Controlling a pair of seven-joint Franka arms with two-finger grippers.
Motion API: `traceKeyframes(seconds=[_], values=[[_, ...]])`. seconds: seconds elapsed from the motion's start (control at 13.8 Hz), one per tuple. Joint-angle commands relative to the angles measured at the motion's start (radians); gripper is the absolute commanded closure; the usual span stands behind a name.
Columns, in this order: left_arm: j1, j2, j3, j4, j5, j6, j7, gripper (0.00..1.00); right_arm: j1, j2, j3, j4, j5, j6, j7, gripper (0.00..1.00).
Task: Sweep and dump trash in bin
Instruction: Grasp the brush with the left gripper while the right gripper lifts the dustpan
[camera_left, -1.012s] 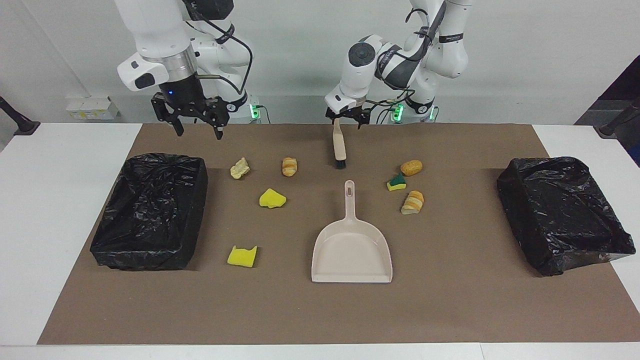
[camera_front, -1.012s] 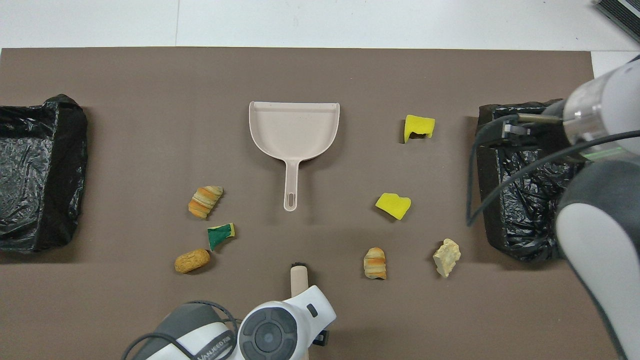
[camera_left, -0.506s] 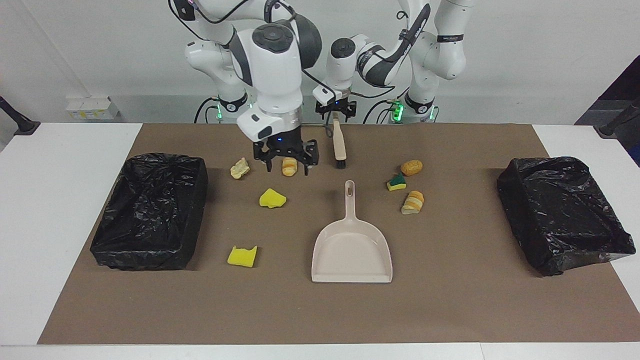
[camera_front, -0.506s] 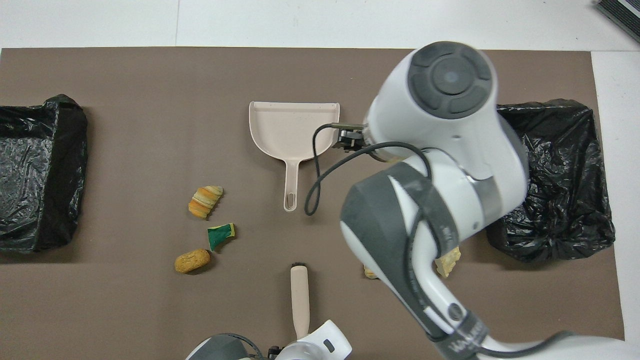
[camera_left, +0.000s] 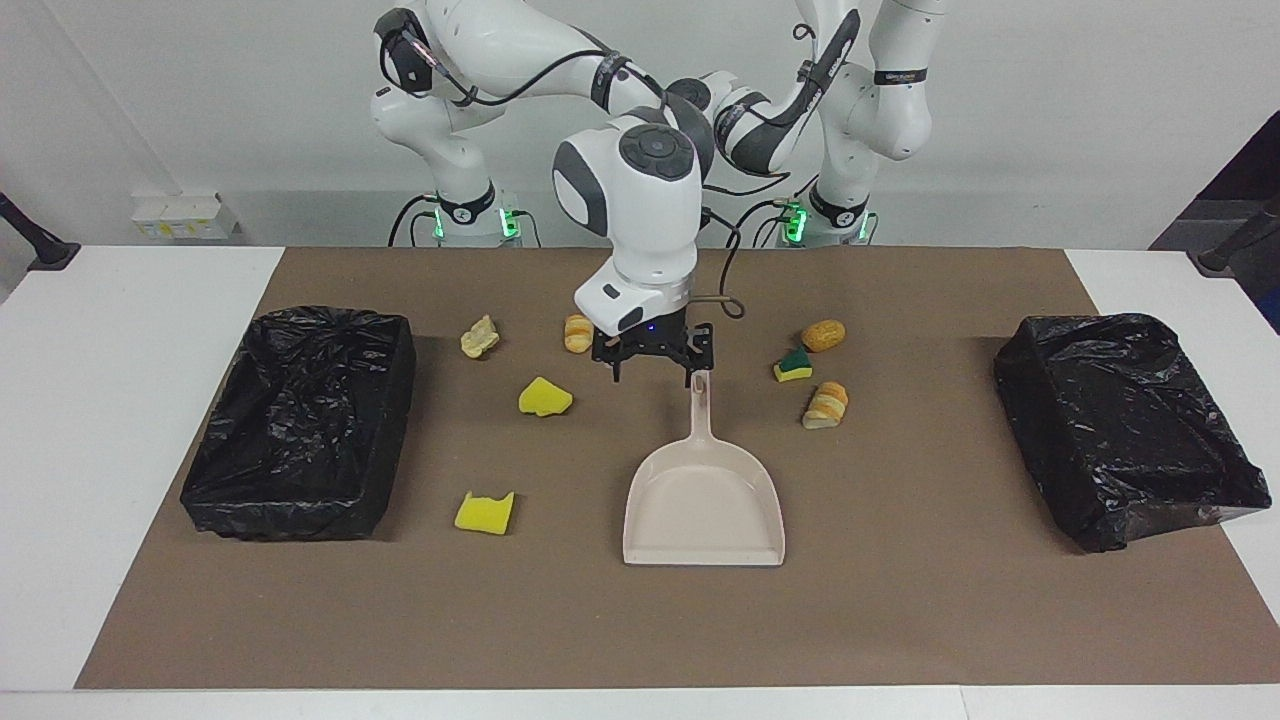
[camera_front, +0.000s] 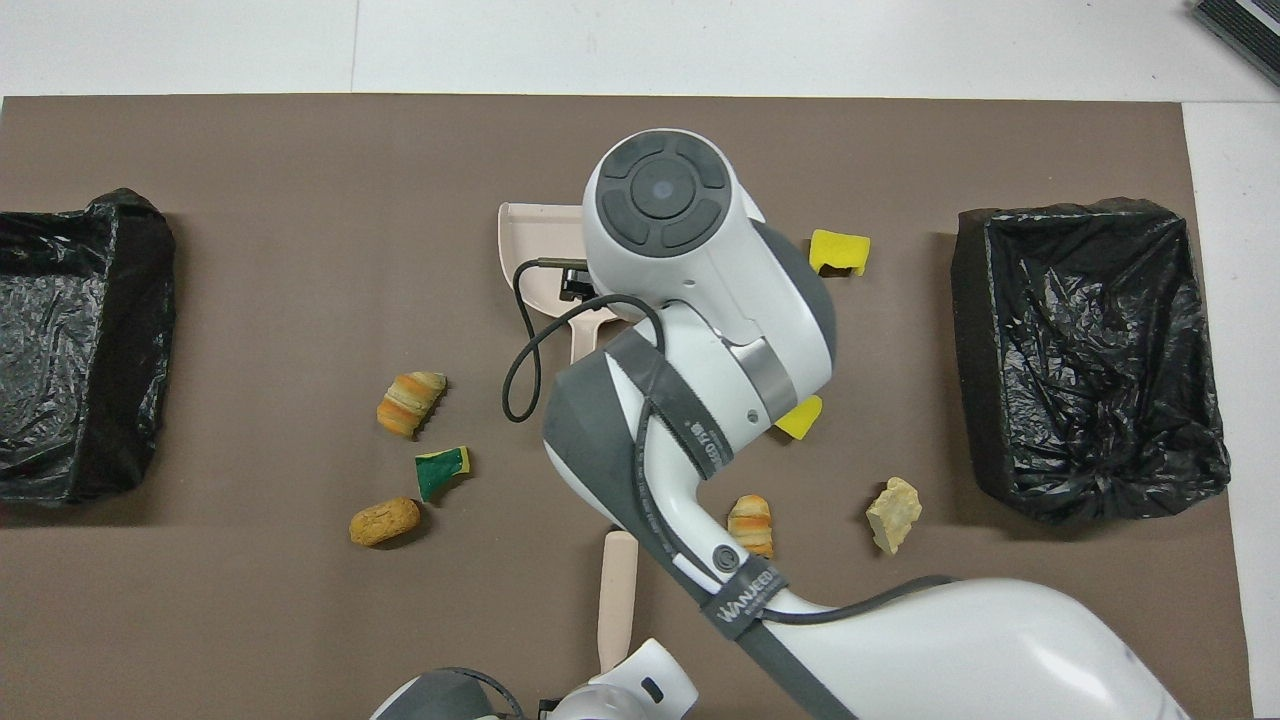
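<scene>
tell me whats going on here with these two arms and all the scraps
The right gripper hangs open well above the beige dustpan, not yet holding it. The left gripper, hidden in the facing view, is shut on the handle of the brush near the robots. All seven scraps, such as the green-backed sponge piece, lie loose on the brown mat; nothing has visibly reached the two black-lined bins yet.

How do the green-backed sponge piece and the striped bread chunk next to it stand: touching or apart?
Apart. The overhead view shows a strip of bare brown mat between the green-backed sponge piece and the striped bread chunk.
</scene>
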Motion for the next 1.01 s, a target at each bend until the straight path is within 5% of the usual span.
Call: traceKeyframes(seconds=[0.0, 0.36, 0.72, 0.94], values=[[-0.003, -0.030, 0.012, -0.035, -0.004, 0.001, -0.017, 1.00, 0.062, 0.096, -0.014, 0.068, -0.041, 0.042, 0.068, 0.00], [0.014, -0.114, 0.015, -0.039, 0.008, -0.145, -0.017, 1.00, 0.116, 0.132, -0.018, 0.047, -0.053, 0.085, 0.088, 0.00], [0.040, -0.273, 0.012, -0.143, 0.079, -0.234, -0.015, 1.00, 0.115, 0.072, -0.014, -0.132, -0.034, 0.191, 0.091, 0.04], [0.116, -0.295, 0.012, -0.147, 0.138, -0.260, -0.008, 1.00, 0.107, 0.002, -0.014, -0.293, -0.030, 0.275, 0.097, 0.09]])
